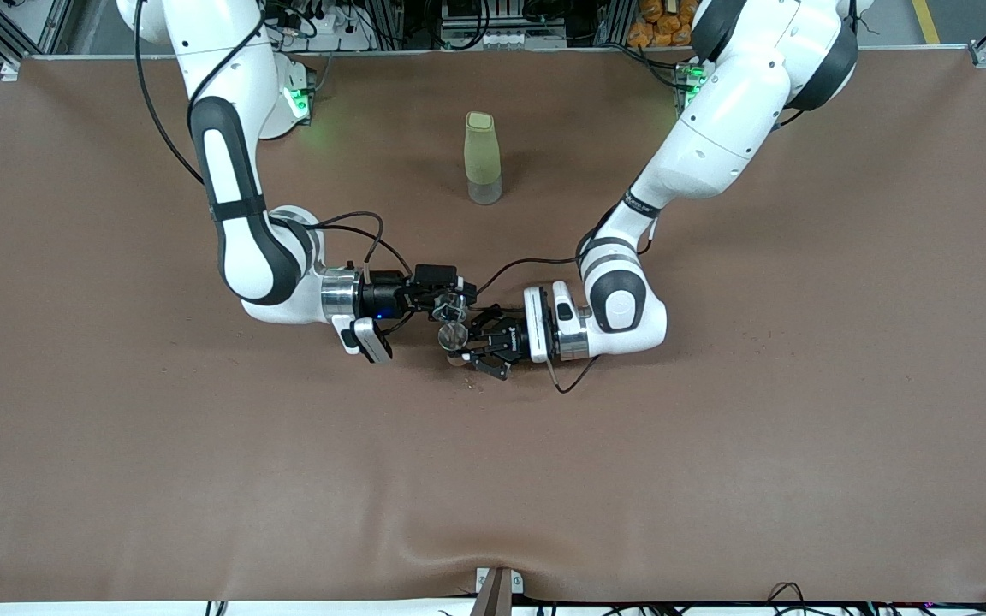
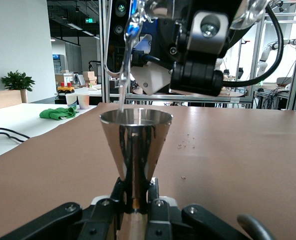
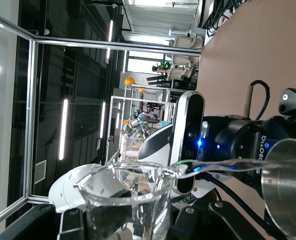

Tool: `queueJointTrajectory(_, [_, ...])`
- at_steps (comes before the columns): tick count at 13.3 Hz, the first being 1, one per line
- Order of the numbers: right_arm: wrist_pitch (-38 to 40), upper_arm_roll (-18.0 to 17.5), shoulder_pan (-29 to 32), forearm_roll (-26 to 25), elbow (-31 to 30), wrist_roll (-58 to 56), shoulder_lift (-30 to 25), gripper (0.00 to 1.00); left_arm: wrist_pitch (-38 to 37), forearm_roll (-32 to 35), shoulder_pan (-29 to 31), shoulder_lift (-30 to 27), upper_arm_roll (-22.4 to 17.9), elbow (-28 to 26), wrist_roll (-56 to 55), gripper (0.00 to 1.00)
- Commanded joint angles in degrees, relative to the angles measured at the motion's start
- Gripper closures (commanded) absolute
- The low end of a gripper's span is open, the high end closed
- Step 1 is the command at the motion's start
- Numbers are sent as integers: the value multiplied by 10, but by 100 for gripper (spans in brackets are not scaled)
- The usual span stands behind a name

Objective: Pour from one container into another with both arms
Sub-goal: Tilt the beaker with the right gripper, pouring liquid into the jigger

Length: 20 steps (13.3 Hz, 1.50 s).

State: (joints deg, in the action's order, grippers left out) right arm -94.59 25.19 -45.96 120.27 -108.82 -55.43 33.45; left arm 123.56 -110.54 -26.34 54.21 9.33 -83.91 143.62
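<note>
At the table's middle both arms meet. My left gripper [image 1: 469, 344] is shut on the narrow waist of an upright steel cone-shaped measuring cup [image 1: 453, 336]; in the left wrist view its fingers [image 2: 119, 196] clamp the steel cup [image 2: 136, 142]. My right gripper [image 1: 450, 301] is shut on a clear glass beaker [image 1: 452, 310], tilted just above the cup. A thin clear stream [image 2: 123, 75] runs from the beaker's lip into the cup. The right wrist view shows the beaker [image 3: 133, 200], the stream [image 3: 227, 165] and the steel cup's rim [image 3: 287, 187].
A tall pale-green container with a clear base [image 1: 483, 158] stands upright closer to the robots' bases, midway between them. Small specks [image 2: 187, 142] lie on the brown table cover [image 1: 715, 428] beside the cup.
</note>
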Motion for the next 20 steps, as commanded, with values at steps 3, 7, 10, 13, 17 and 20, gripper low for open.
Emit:
queueJointTrajectory(3, [4, 3, -2, -2, -4, 49, -8, 100, 5, 7, -5, -6, -5, -2, -2, 100])
queueJointTrajectory(7, [4, 3, -2, -1, -3, 82, -9, 100, 5, 7, -5, -6, -5, -2, -2, 100])
queueJointTrajectory(10, [4, 3, -1, 1, -2, 99, -9, 100, 6, 7, -5, -6, -5, -2, -2, 100])
queueJointTrajectory(13, [4, 3, 0, 5, 4, 122, -8, 100, 7, 8, -4, -7, -5, -2, -2, 100])
queueJointTrajectory(17, [5, 3, 1, 5, 8, 149, -6, 100, 7, 8, -3, -8, -5, -2, -2, 100])
queueJointTrajectory(20, [5, 3, 2, 6, 9, 168, -6, 100, 7, 8, -2, -8, -5, -2, -2, 100])
